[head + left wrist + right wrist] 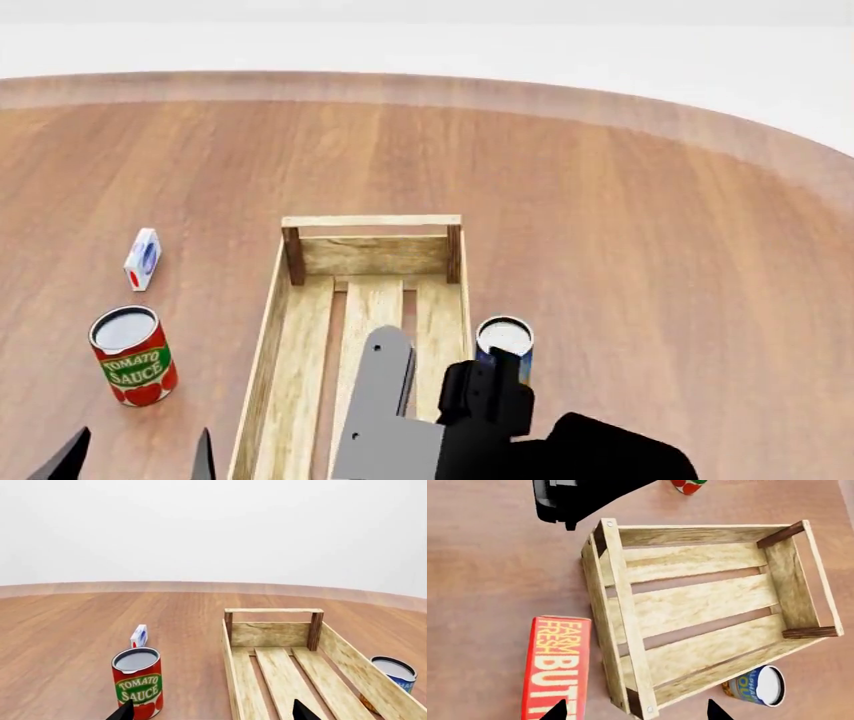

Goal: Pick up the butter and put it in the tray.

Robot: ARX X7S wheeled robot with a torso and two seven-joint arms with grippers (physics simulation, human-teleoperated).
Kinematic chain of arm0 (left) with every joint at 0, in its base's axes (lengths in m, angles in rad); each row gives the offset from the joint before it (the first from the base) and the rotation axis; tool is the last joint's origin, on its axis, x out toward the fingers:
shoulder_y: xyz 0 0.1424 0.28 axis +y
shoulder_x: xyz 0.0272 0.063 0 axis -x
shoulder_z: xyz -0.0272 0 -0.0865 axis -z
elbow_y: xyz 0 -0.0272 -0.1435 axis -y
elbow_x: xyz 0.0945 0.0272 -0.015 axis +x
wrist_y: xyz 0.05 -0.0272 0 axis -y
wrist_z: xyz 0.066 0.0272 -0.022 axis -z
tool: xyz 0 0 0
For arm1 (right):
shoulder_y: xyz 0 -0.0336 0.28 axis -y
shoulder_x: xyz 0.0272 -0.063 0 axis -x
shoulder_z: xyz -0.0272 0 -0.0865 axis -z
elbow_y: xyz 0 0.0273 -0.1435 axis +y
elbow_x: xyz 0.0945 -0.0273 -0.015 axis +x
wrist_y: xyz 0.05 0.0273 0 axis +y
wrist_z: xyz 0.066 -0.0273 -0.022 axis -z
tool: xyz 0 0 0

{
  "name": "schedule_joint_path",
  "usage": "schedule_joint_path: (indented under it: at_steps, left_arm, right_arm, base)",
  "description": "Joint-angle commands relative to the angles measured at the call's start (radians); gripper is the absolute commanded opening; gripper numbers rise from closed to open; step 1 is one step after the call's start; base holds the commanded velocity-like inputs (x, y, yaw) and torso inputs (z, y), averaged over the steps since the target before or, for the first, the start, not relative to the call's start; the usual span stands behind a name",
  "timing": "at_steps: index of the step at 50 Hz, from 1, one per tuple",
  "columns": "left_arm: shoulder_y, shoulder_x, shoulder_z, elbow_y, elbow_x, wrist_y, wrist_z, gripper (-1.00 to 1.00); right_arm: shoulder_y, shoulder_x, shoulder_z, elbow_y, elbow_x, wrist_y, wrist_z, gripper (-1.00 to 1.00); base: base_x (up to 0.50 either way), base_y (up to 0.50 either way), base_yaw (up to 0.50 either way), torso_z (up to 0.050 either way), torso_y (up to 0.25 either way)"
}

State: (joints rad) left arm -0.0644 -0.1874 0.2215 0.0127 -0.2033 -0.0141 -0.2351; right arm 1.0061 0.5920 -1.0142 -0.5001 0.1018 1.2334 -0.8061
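Left wrist view: tray [273, 635] sat on the wooden tabletop [80, 630], slatted bottom bare, nothing inside it; tomato sauce can [137, 681] stood upright beside the tray's long side, lid closed; small white-blue-red carton [139, 636] stood just beyond that can; a blue-labelled can [395, 674] stood outside the opposite long side; left gripper [212, 713] showed two dark tips set wide apart, jaws released, nothing between them.

Head view: tray [374, 222] lay lengthwise away from the robot, empty where visible, its near part hidden behind the right arm [400, 420]; blue-labelled can [505, 340] stood just beside the tray's right wall; tomato sauce can [132, 355] and small carton [142, 258] lay left of the tray; left gripper [140, 455] tips spread.

Right wrist view: butter [557, 667] lay flat on the tabletop outside the tray [627, 630], just beside its end rail; tray held nothing; right gripper [637, 711] tips spread, jaws released, one tip over the butter; contact unclear.
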Motion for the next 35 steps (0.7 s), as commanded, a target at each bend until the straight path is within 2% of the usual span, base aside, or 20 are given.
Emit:
schedule_joint_path:
  at_steps: [1, 10, 35]
  left_arm:
    - [-0.001, -0.006, 0.003, 0.003, -0.009, -0.002, -0.004, 1.00]
    - [0.006, -0.010, 0.006, 0.010, -0.014, 0.003, -0.008, 1.00]
    - [0.005, -0.022, 0.012, 0.027, -0.027, -0.002, -0.022, 1.00]
  right_arm:
    - [-0.057, 0.030, -0.024, -0.064, 0.033, -0.023, -0.045, 1.00]
    - [-0.092, 0.023, -0.024, -0.068, 0.044, -0.037, -0.035, 1.00]
    - [-0.207, 0.031, -0.054, 0.150, 0.025, -0.260, 0.014, 1.00]
  base:
    - [0.00, 0.00, 0.00, 0.000, 0.000]
    - [0.00, 0.00, 0.00, 0.000, 0.000]
    - [0.00, 0.00, 0.00, 0.000, 0.000]
